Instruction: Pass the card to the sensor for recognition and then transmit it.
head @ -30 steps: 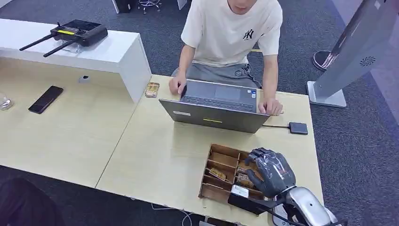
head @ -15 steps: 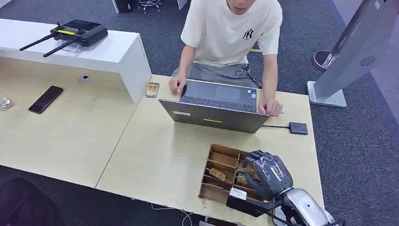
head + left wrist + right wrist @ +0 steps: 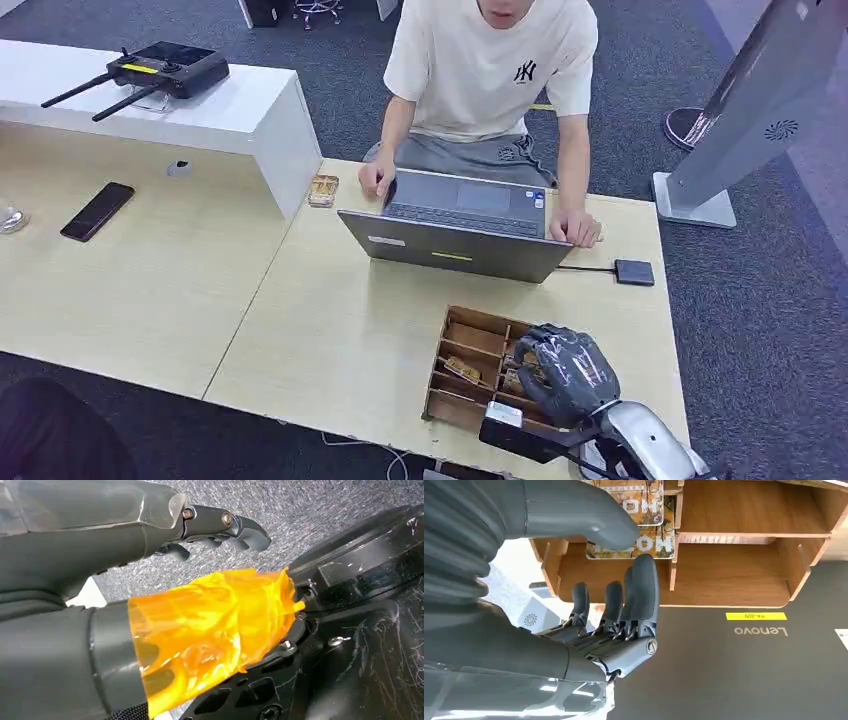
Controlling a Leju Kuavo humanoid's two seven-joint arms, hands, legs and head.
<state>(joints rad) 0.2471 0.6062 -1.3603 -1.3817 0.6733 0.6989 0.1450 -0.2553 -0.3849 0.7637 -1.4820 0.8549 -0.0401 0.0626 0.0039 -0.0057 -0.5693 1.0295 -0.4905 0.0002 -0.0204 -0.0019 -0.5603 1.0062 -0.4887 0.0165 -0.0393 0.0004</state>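
Your right hand (image 3: pixel 565 370) hung over the near right cells of the compartmented wooden card tray (image 3: pixel 455 385), thumb and fingers spread, nothing held. In the right wrist view the thick grey thumb (image 3: pixel 589 517) lay over the edge of the patterned, gold-printed card (image 3: pixel 644 542), while the dark fingertips (image 3: pixel 644 580) stood just clear on its other side, so the pinch was not yet made. To do this well, you needed to bring the fingertips up under the card's free edge against the thumb, squeeze on the card alone, not the wooden divider beside it, then lift straight out. Beyond the hand, the small black square sensor (image 3: pixel 634 272) lay beside the person's grey laptop (image 3: pixel 455 245). Your left hand (image 3: pixel 150 535) hung low, apparently holding nothing; whether its fingers were curled I cannot tell
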